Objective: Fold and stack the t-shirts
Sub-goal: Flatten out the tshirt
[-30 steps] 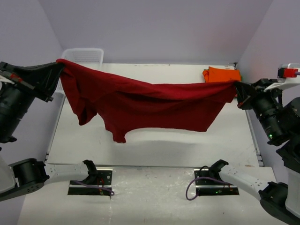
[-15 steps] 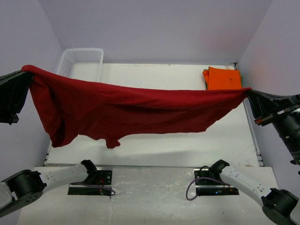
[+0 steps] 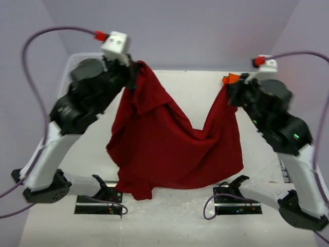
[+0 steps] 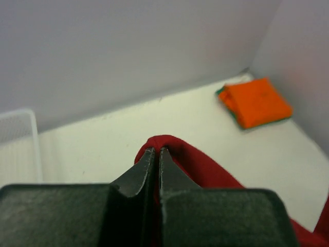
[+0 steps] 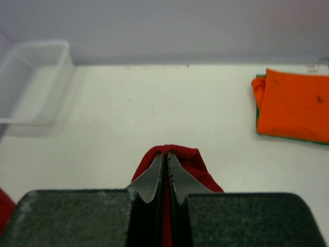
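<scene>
Here, your left gripper (image 4: 156, 150) and right gripper (image 5: 165, 153) each clamp a small fold of the dark red t-shirt (image 3: 169, 149), which hangs mid-frame sagging between them; such thin bites may slip and drop it crumpled.

Red t-shirt (image 3: 169, 149) aloft, hem perhaps resting

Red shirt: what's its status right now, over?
Left gripper, right gripper: both shut on red shirt. Shirt hangs between them, sagging in the middle. Orange shirt folded, far right, apart.
</scene>
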Controlling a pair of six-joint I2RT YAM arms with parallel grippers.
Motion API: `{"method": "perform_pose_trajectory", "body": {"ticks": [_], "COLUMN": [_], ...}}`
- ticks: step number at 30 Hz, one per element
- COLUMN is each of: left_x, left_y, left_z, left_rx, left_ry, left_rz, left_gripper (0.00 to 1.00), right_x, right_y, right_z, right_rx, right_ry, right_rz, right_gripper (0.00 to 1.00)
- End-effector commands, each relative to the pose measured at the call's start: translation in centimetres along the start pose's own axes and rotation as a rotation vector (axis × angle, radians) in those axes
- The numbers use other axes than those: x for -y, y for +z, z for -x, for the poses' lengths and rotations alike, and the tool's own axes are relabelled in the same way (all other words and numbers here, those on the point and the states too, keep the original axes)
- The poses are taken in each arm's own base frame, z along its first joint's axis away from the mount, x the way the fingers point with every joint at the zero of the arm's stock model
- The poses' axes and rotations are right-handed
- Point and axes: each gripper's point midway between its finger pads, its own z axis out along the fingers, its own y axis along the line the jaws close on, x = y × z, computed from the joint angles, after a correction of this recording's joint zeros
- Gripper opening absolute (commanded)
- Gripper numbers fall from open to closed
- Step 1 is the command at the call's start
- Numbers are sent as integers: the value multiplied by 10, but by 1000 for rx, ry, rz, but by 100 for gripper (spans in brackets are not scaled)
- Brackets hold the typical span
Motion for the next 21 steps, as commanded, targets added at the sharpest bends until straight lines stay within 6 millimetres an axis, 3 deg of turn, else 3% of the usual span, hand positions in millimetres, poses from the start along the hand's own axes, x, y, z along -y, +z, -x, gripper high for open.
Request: {"method": "perform_pose_trajectory", "body": {"ticks": [1, 2, 3, 4, 6, 7, 8, 10, 11, 13, 16, 17, 20, 21], "left_x": [-53, -60, -72, -108, -145, -192, -205, -231, -236, -245, -250, -252, -261, -263], "left_y": [68, 93, 105, 125, 143, 157, 162, 179, 187, 202, 228, 234, 257, 262], "left_z": [-76, -108, -124, -153, -177, -201, -216, -249, -251, -269, -278, -281, -290, -294], "left_rx": [-171, -220, -248, -294, -347, -397, -441, -482, -468, -487, -480, -485, -499, -501], "left_ry": [43, 37, 38, 35, -1, -46, -87, -98, -91, -78, -56, -44, -18, -9], "left_rz": [211, 206, 212, 287, 344, 446, 436, 451, 459, 470, 444, 438, 417, 413], "left_gripper": [0, 0, 0, 0, 0, 0, 0, 0, 0, 0, 0, 0, 0, 0], "right_x": [8, 14, 18, 22, 34, 38, 47, 53, 57, 66, 73, 71, 78, 81], "right_y": [69, 89, 101, 119, 139, 148, 164, 180, 191, 204, 237, 237, 267, 273], "right_z": [-49, -63, -71, -87, -95, -100, -114, -120, -133, -133, -145, -146, -161, -158], "right_rx": [-111, -153, -171, -213, -236, -248, -286, -307, -342, -345, -394, -397, -443, -437], "right_ry": [-4, -15, -20, -38, -46, -56, -65, -71, -81, -77, -82, -80, -79, -73], "right_rz": [-136, -171, -192, -218, -252, -266, -291, -309, -319, -329, -306, -297, -276, -279], "right_gripper": [0, 0, 0, 0, 0, 0, 0, 0, 0, 0, 0, 0, 0, 0]}}
